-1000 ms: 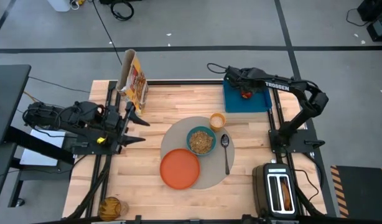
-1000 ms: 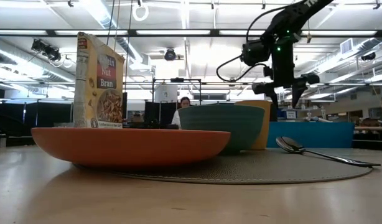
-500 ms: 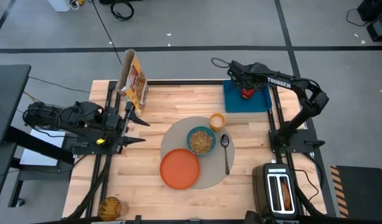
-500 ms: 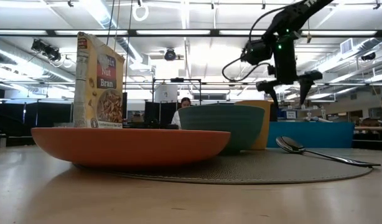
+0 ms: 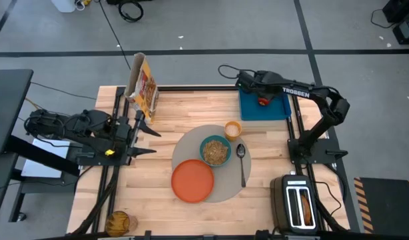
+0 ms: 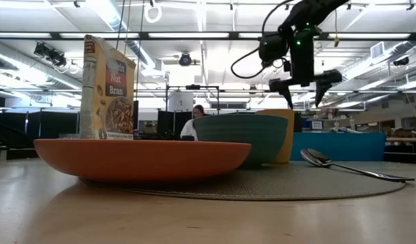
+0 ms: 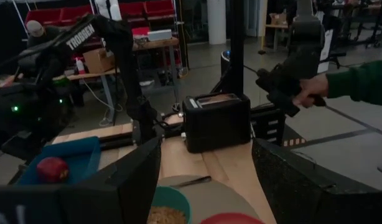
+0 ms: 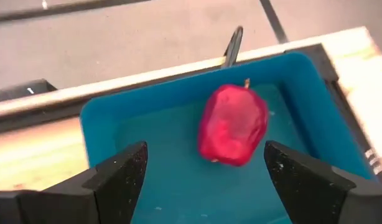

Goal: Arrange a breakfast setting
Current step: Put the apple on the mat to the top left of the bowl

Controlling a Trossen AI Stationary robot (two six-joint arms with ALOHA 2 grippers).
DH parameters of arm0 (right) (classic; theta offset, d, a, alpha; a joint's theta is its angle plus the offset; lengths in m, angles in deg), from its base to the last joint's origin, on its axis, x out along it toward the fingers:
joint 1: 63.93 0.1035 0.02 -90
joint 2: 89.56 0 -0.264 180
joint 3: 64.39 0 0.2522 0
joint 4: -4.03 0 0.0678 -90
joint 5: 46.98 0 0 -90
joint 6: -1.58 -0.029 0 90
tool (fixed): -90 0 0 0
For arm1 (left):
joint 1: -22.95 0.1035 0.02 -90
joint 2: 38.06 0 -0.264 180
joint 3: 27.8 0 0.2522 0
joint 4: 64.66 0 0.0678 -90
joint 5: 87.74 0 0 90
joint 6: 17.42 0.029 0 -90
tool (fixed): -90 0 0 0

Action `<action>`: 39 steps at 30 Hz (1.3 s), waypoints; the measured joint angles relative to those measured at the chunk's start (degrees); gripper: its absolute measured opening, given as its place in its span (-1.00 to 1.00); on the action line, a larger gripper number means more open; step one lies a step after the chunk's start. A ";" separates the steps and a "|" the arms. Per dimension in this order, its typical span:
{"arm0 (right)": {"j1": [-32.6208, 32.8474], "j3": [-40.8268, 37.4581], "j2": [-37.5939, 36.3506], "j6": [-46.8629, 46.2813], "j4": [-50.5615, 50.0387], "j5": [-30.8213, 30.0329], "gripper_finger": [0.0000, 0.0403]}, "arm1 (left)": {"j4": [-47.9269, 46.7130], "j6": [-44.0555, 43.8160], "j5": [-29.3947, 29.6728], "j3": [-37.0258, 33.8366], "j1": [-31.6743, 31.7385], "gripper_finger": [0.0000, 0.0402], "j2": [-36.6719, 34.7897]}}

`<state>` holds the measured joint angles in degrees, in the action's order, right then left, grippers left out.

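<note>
Fingers on the right gripper (image 8: 200,186) are spread wide, nothing between them, hanging above the blue board (image 8: 147,130). Apple (image 8: 233,124) sits on that board just ahead of the gap between the two fingers, not touching either one. From above you can see the same apple (image 5: 263,101) as a red blob next to the right arm's wrist, at the far right corner of the table (image 5: 158,193).

Left gripper (image 5: 146,133) is parked over the left side of the table, fingers open too, empty, pointing toward the mat (image 5: 221,193). Ahead of those fingers: the plate (image 5: 192,180) on the near part of the mat, the bowl (image 5: 216,151) with cereal in it beside the plate, the cup (image 5: 232,129) at the mat's far edge, and the spoon (image 5: 241,160) lying just past the bowl. Cereal box (image 5: 142,85) stands upright off to the side of the left fingers. Toaster (image 5: 298,205) is way across at the near right corner. A person's hand (image 7: 310,92) in a green sleeve shows in the room beyond it.
</note>
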<state>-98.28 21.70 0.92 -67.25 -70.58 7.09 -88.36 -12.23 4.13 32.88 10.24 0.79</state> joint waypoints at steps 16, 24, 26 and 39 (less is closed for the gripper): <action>11.82 0.00 8.52 -36.10 -17.66 -6.89 0.66 | -1.99 -0.46 0.00 0.00 -0.02 0.30 -0.02; 6.01 -0.02 14.92 -25.27 -17.95 1.68 0.75 | -2.52 -0.52 0.00 0.00 -0.02 0.30 -0.02; 4.97 0.00 15.35 -22.46 -15.50 2.20 0.75 | -3.09 -0.51 0.00 0.00 -0.02 0.30 -0.02; -1.84 0.03 12.90 -20.76 -8.04 -1.38 0.75 | -3.14 -0.52 0.92 0.00 -0.02 0.30 -0.02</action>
<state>-100.12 21.73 13.82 -88.02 -78.61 5.71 -91.50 -12.76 5.05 32.88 10.21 0.77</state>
